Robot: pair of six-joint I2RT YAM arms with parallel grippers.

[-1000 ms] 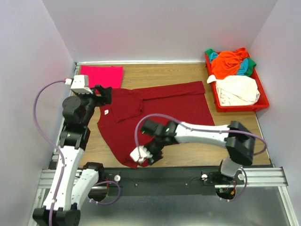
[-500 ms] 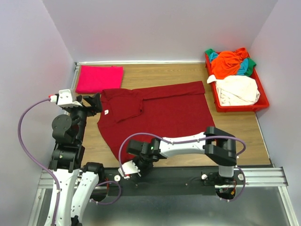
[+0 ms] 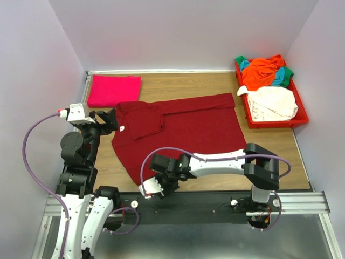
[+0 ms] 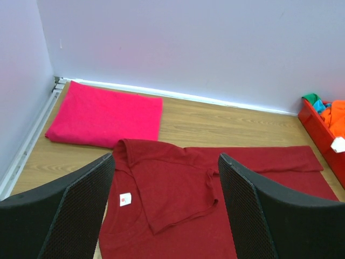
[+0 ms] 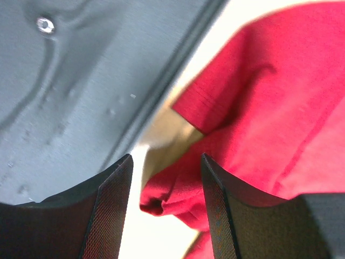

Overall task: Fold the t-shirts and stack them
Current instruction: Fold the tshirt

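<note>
A large maroon t-shirt [image 3: 188,127] lies spread on the wooden table, one sleeve folded in over its chest [image 4: 178,205]. A magenta-pink t-shirt [image 3: 114,89] [image 4: 105,114] lies folded flat at the far left corner. My left gripper [image 3: 110,120] [image 4: 166,157] hangs open above the table just left of the maroon collar, holding nothing. My right gripper [image 3: 160,186] [image 5: 165,159] is low at the maroon shirt's near-left corner [image 5: 269,108] by the table's front edge. It is open, with a bunched fold of hem lying loose between the fingers.
A red plastic tray [image 3: 269,125] [image 4: 315,118] at the far right holds a heap of shirts, orange [image 3: 261,73] on top and cream [image 3: 272,102] nearer. The black base rail [image 3: 205,202] [image 5: 81,81] runs along the near edge. Walls close in the left, back and right.
My left arm drew back from the maroon collar toward the near left. My right arm swung toward the rail, off the shirt's near hem, then came back a little to the shirt's near-left corner.
</note>
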